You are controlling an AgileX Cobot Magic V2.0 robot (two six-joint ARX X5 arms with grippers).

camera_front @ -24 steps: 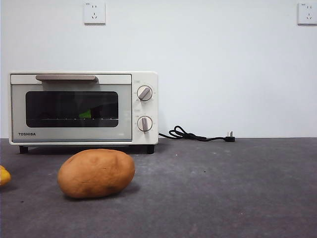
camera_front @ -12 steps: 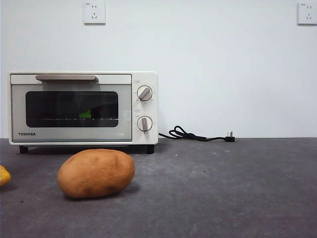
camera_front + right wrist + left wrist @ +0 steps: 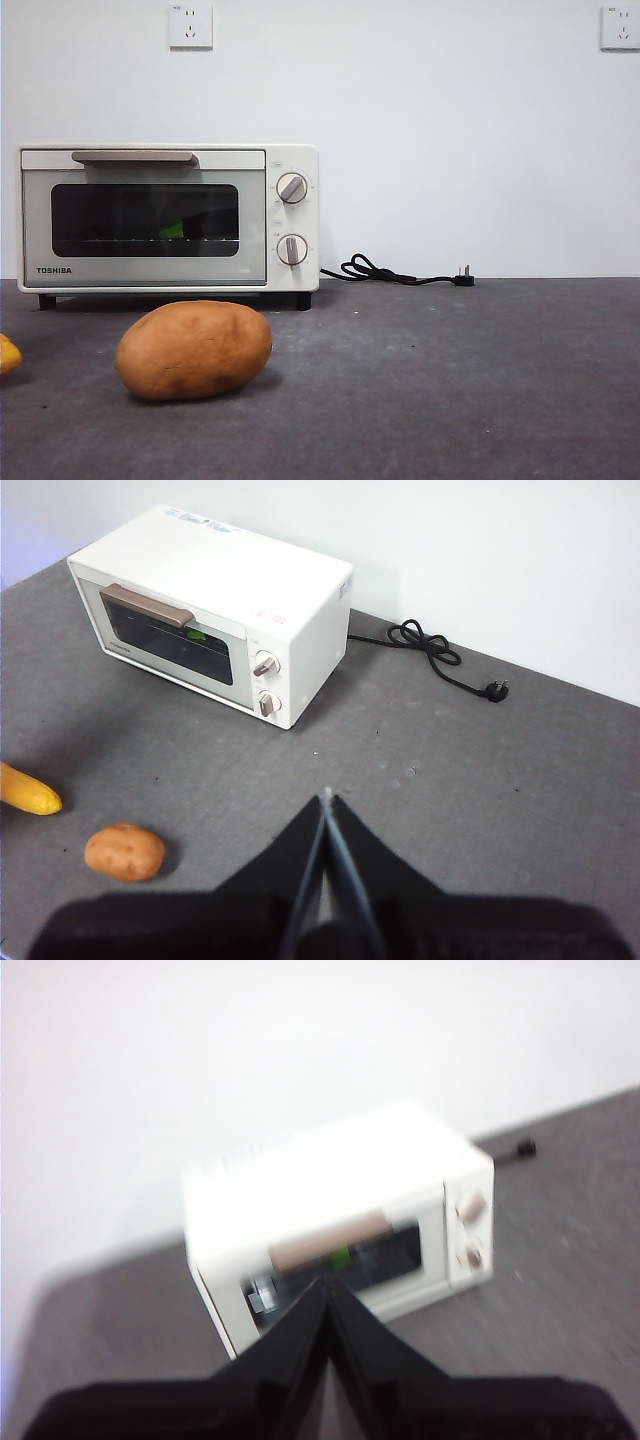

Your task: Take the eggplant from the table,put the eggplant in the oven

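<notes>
Both grippers are pressed together and carry nothing: the left gripper [image 3: 328, 1295] hangs above and in front of the oven [image 3: 168, 218], its wrist picture blurred, and the right gripper [image 3: 327, 805] waits well away from the oven, over bare table [image 3: 500, 780]. Neither arm shows in the front view.

Behind the oven's dark glass a green patch, most likely the stem cap of the eggplant [image 3: 174, 231], sits on the wire rack; its purple body cannot be made out. The door is shut, its grey handle [image 3: 133, 157] flush at the top, so I judge the task essentially complete.

In front of the oven lies a brown potato [image 3: 194, 349], left alone because it is no target, and a yellow object [image 3: 28, 790] lies further out beside it. The oven's unplugged cord [image 3: 398, 272] trails from its knob side.
</notes>
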